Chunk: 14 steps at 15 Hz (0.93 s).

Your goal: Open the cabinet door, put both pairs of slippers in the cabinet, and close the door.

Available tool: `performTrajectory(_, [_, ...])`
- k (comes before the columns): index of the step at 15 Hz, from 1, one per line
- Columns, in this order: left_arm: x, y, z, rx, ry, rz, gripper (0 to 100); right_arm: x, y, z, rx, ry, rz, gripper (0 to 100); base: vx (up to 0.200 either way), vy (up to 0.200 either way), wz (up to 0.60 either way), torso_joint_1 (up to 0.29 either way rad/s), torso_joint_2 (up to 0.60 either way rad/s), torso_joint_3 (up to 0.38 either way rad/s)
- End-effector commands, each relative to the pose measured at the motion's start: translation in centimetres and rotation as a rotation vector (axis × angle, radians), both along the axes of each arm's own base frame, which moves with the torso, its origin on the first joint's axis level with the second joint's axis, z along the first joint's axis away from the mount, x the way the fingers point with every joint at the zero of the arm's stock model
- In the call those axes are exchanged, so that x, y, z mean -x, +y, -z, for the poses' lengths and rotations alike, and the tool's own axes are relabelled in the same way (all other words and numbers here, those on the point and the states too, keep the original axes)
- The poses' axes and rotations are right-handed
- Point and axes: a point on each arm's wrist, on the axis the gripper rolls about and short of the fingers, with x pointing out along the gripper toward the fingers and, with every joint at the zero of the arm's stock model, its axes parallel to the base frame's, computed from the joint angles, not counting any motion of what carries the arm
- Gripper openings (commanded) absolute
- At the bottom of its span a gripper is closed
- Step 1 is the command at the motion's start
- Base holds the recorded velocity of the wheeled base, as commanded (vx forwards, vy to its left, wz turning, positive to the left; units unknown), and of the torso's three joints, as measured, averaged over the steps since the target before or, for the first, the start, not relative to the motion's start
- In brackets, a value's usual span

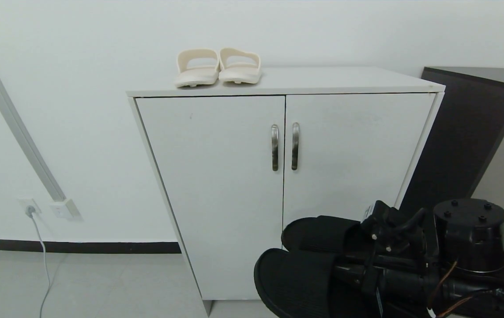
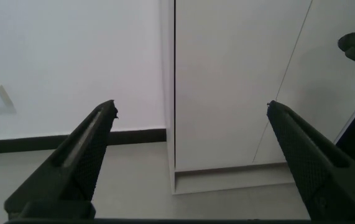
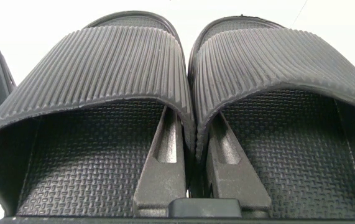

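A white two-door cabinet (image 1: 216,185) stands against the wall with both doors shut, its metal handles (image 1: 275,147) side by side at the middle seam. A pair of cream slippers (image 1: 218,67) sits on its top at the left. My right gripper (image 3: 193,155) is shut on a pair of black slippers (image 3: 183,81), one finger inside each slipper, pinching their inner walls together. In the head view the black slippers (image 1: 305,260) hang low in front of the right door. My left gripper (image 2: 189,112) is open, facing the cabinet's lower left corner (image 2: 174,168).
A dark cabinet (image 1: 477,132) stands right of the white one. A wall socket with a cable (image 1: 29,207) and a slanted cable duct (image 1: 13,119) are on the wall at the left. Grey floor (image 1: 80,287) lies open before the cabinet.
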Motion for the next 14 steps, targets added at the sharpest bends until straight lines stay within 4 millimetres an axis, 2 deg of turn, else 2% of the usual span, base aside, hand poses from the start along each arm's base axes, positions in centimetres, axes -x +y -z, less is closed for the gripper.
performTrajectory(1, [0.0, 0.0, 0.0, 0.000, 0.001, -0.001, 100, 0.0, 0.0, 0.1, 0.003, 0.003, -0.001, 0, 0.000, 0.000, 0.00, 0.000, 0.00, 0.000])
performTrajectory(5, [0.1, 0.2, -0.4, 0.001, -0.014, -0.079, 100, -0.1, 0.0, 0.1, 0.001, 0.002, -0.001, 0, 0.000, 0.000, 0.00, -0.013, 0.08, 0.069])
performTrajectory(6, [0.5, 0.2, -2.5, 0.018, -0.061, -0.059, 100, 0.0, 0.0, 0.1, 0.002, 0.003, -0.001, 0, 0.000, 0.000, 0.00, 0.002, 0.08, 0.046])
performTrajectory(7, [0.9, 0.1, -5.9, 0.080, -0.109, -0.019, 100, -0.1, 0.0, 0.1, 0.001, 0.002, -0.001, 0, 0.000, 0.000, 0.00, 0.000, 0.00, 0.000])
performTrajectory(8, [0.6, 0.1, -7.8, 0.094, -0.096, 0.015, 100, 0.0, 0.0, 0.1, 0.003, 0.004, -0.001, 0, 0.000, 0.000, 0.00, 0.000, 0.00, 0.000])
performTrajectory(9, [-0.2, 0.0, -9.0, 0.090, -0.062, 0.055, 100, 0.0, 0.0, 0.1, 0.002, 0.003, -0.001, 0, 0.000, 0.000, 0.00, 0.000, 0.00, 0.000])
performTrajectory(12, [-1.8, -0.4, -10.0, 0.089, 0.027, 0.194, 100, 0.1, 0.0, 0.3, 0.007, 0.009, -0.004, 0, 0.000, 0.000, 0.00, 0.000, 0.00, 0.000])
performTrajectory(14, [-3.8, -0.7, -10.3, 0.098, 0.115, 0.317, 100, 0.2, -0.1, 0.5, 0.013, 0.014, -0.005, 0, 0.000, 0.000, 0.00, 0.000, 0.00, 0.000])
